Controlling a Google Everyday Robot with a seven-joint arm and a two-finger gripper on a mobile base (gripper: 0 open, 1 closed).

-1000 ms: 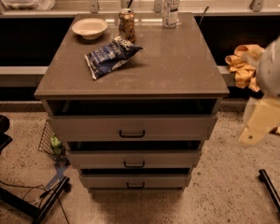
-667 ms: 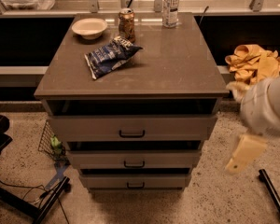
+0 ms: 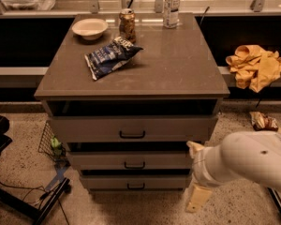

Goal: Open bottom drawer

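The bottom drawer (image 3: 107, 182) is the lowest of three grey-brown fronts in the cabinet. It has a small black bar handle (image 3: 136, 186) and sits pushed in. The middle drawer (image 3: 98, 161) and the wider top drawer (image 3: 84, 128) are above it. My gripper (image 3: 197, 198) hangs at the end of the white arm (image 3: 243, 161), low at the cabinet's right front corner, just right of the bottom drawer's front and a hand's width from its handle.
On the cabinet top (image 3: 178, 64) lie a white bowl (image 3: 89, 28), a can (image 3: 127, 25), a blue chip bag (image 3: 110, 56) and a bottle (image 3: 171, 1). A yellow cloth (image 3: 255, 65) lies on the ledge at right. A wire basket (image 3: 50, 142) and black cables (image 3: 18, 196) are on the floor at left.
My arm has swung down and to the left, from beside the cabinet's right edge to its lower right front corner. The drawers have not moved.
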